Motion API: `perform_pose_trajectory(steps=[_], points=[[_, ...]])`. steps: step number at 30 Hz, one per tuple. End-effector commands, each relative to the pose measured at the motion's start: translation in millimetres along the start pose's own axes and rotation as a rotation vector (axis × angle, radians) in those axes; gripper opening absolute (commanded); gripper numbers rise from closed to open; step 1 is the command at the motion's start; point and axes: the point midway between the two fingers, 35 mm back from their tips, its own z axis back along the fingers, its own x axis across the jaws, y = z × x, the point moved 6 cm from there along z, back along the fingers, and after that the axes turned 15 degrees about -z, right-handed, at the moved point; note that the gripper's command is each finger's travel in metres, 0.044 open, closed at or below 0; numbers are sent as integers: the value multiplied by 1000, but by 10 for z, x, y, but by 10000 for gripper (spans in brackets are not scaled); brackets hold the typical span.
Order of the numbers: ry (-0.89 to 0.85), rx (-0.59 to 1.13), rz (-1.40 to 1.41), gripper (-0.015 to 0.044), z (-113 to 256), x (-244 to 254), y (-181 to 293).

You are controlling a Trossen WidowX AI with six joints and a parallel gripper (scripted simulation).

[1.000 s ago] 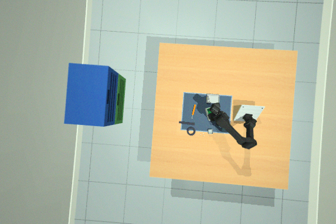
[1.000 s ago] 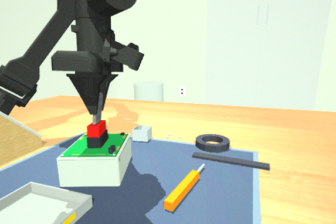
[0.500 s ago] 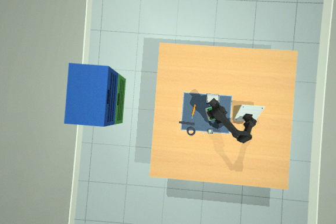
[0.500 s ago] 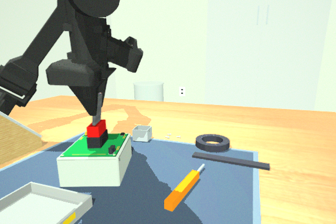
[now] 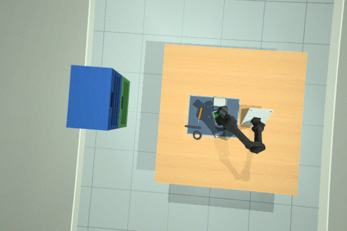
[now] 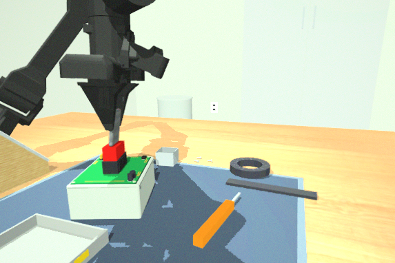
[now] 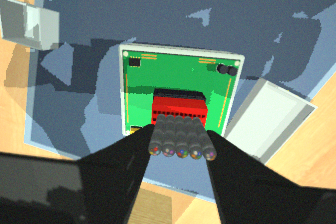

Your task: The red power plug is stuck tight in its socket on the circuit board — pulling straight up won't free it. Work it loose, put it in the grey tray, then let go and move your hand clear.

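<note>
Wooden surface [image 5: 231, 69] [image 6: 331, 144] spans the center-right of the top view. Blue cabinet [image 5: 89, 97] stands left of it, apart.

Black arm [image 5: 241, 134] [image 6: 56, 45] reaches from center-right toward mid-frame in the top view; upper left in the exterior. Blue mat [image 5: 192, 101] [image 6: 269, 220] [image 7: 90, 15] lies under the work area.

White housing [image 6: 104, 203] [image 7: 122, 90], left of center in the exterior view, carries the green circuit board [image 5: 215, 115] [image 6: 90, 177] [image 7: 175, 70]. Grey tray [image 5: 220, 101] [image 6: 35, 241] [image 7: 270, 120] sits near it: lower left in the exterior, right side in the wrist view. Plug isn't in it.

Gripper [image 5: 221, 116] [image 6: 110, 128] [image 7: 179, 133] points down over the board, closed on the grey cables [image 6: 114, 134] [image 7: 182, 135], tips just above the plug.

Orange screwdriver [image 5: 200, 113] [image 6: 214, 224]: lower center, exterior. Dark bar [image 5: 192, 126] [image 6: 273, 189] and dark ring [image 5: 193, 135] [image 6: 233, 169]: right of center there. Small open box [image 5: 217, 135] [image 6: 167, 158] [image 7: 45, 30]: upper left in the wrist view.

Red power plug [image 6: 112, 152] [image 7: 180, 106] is upright on the black socket [image 6: 111, 167] [image 7: 180, 93]. Can't tell how deep it's seated.
</note>
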Motion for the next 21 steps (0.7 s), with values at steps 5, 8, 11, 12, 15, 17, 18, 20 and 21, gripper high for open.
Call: perform_pose_trajectory(steps=[5, 8, 11, 12, 15, 17, 18, 20, 21], points=[[-155, 12, -5, 0, 168, -231, -26], [-206, 26, -4, 0, 165, -305, -45], [-203, 25, -4, 0, 173, -300, -43], [-189, 21, -4, 0, 177, -280, -38], [-118, 2, -5, 0, 193, -180, -12], [-59, -14, -7, 0, 215, -96, 10], [-30, -21, -7, 0, 217, -54, 21], [19, -34, -8, 0, 232, 16, 39], [37, -38, -8, 0, 231, 42, 45]])
